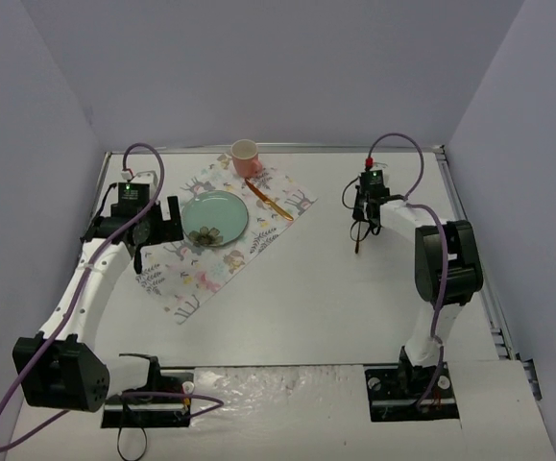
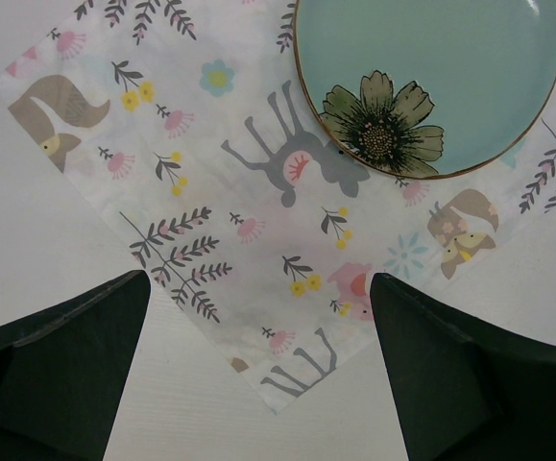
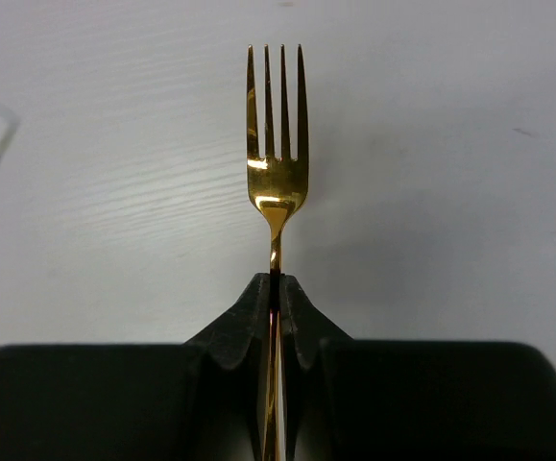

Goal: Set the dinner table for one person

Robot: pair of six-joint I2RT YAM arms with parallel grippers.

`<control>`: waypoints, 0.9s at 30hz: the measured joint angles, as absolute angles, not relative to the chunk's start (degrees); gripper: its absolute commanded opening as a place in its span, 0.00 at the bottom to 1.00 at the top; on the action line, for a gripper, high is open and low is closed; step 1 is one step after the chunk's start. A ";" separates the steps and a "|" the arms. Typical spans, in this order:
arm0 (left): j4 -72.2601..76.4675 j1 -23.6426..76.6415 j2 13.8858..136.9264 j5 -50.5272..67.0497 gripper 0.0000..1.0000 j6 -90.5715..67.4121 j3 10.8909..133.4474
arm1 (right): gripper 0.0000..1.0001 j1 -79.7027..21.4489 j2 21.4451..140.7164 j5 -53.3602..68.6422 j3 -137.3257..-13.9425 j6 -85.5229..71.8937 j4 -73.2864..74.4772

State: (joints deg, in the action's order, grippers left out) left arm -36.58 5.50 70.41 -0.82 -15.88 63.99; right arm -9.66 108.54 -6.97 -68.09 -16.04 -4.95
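**Now the fork is in the right hand, well apart from the placemat**

Largest is the white bench [image 1: 335, 307]. On its left half lies the patterned placemat [image 1: 210, 267], turned at an angle. It carries the green plate [image 1: 214, 219], a pink cup [image 1: 246, 154] at the far corner, and a gold utensil [image 1: 270, 200] just beside the plate on the right.

The right hand [image 3: 276, 298] is over bare bench, and the placemat lies well apart to its left. Its fingers are pressed fully together on the handle of the gold fork [image 3: 278, 173]. The fork's long axis runs straight out from the hand, tines forward.

The left hand [image 2: 258, 283] hovers over the placemat's near-left edge. It is spread wide, holds nothing, and is nearer to the plate. I think the fork must travel leftward.
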 measured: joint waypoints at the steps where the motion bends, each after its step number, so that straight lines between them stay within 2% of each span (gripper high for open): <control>1: -36.58 5.65 70.43 -0.36 0.97 -16.04 63.99 | 0.00 -11.40 107.17 -6.44 -67.70 -15.59 -4.89; 7: -35.64 6.42 70.43 4.64 0.97 -18.18 63.99 | 0.00 -21.39 100.65 -1.85 -67.40 -13.36 -5.23; 15: -32.47 8.55 71.15 12.35 0.97 -20.88 64.01 | 0.00 -31.85 98.13 4.55 -66.96 -9.59 -5.80; 27: -22.19 13.32 79.26 25.35 0.97 -25.67 66.66 | 0.00 -42.09 96.78 8.95 -66.95 -5.67 -5.95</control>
